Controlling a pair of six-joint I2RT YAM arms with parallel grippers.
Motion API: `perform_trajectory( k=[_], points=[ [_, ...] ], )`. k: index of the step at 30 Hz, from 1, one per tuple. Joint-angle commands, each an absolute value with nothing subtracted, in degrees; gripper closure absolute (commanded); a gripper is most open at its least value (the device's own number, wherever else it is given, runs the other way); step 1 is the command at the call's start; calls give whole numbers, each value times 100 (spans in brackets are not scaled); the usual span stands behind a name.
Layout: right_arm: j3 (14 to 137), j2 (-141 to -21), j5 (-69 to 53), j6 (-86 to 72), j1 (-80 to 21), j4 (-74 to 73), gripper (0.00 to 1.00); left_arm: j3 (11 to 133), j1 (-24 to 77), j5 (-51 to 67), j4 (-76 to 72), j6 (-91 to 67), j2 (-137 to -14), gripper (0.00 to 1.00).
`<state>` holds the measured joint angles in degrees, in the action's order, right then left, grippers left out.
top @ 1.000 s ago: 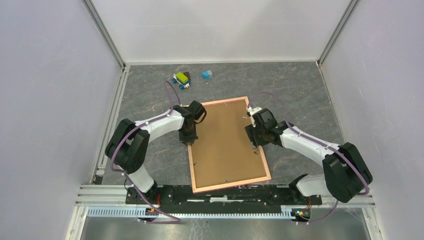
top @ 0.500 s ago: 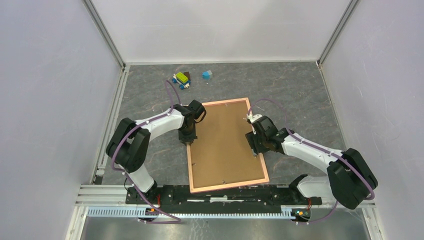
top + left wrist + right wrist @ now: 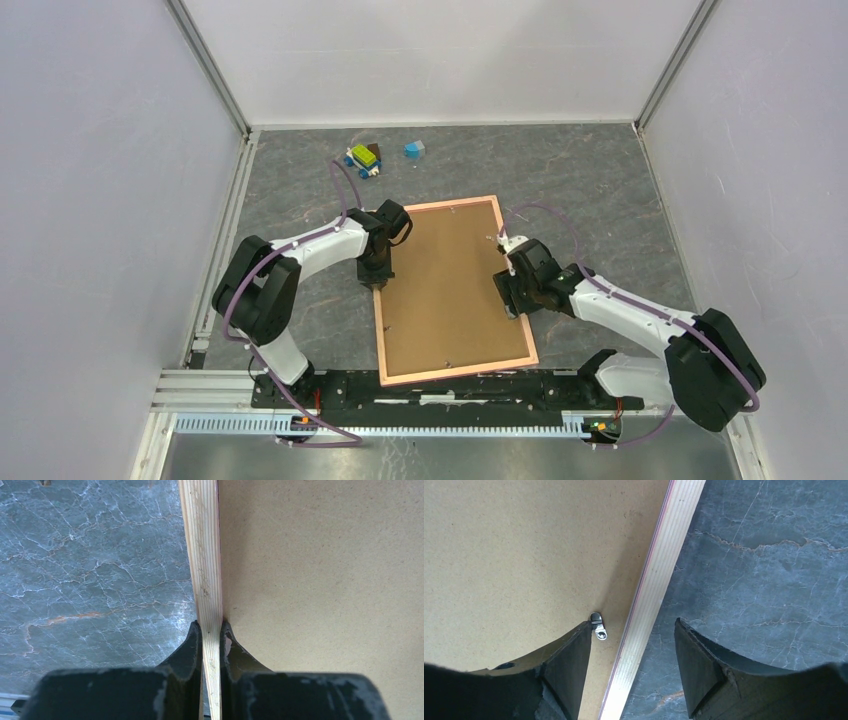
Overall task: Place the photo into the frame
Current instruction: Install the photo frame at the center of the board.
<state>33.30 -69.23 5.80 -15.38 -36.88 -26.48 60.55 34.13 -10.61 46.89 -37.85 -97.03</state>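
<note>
We judge late stage: pink thin-railed frame centre, brown board fitted, photo unseen. Left hand clamped on frame; right hand apart.

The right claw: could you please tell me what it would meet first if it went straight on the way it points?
Probably the rail of the frame, which lies midway under the open claw; the board with its clip is to one side, the table to the other. Depth is unclear.
</note>
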Motion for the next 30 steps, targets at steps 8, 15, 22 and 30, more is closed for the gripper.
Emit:
perform_trajectory(
  k=[8, 15, 22, 30],
  points=[
    [3347, -7187, 853, -1853, -3782, -2636, 38, 5951, 3398, -1270, 4680, -3380, -9879, 98],
    [3509, -7286, 1029, -2360, -3945, -3087, 65, 5897, 3392, -1268, 4663, -3473, -9845, 98],
    [3333, -7160, 879, -2792, -4042, -2964, 87, 5931, 3393, -1307, 4642, -3639, -9844, 98],
    [4094, -6876, 1631, -2189, -4010, -2618, 38, 6039, 3407, -1403, 4679, -3143, -9850, 98]
  ],
)
